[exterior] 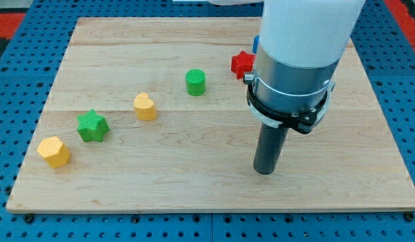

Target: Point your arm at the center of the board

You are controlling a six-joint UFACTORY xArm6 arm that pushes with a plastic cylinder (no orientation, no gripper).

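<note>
My tip (264,171) rests on the wooden board (194,168), right of centre and toward the view's bottom. No block touches it. A red star block (242,64) sits above it near the arm's body, partly hidden by the arm. A green cylinder (195,82) lies up and left of the tip. A yellow heart-shaped block (145,107), a green star (93,126) and a yellow hexagon-like block (54,151) run in a diagonal line toward the view's bottom left. A bit of blue shows behind the arm beside the red star.
The arm's white and grey body (298,60) covers the board's upper right. A blue pegboard surface (19,81) surrounds the board on all sides.
</note>
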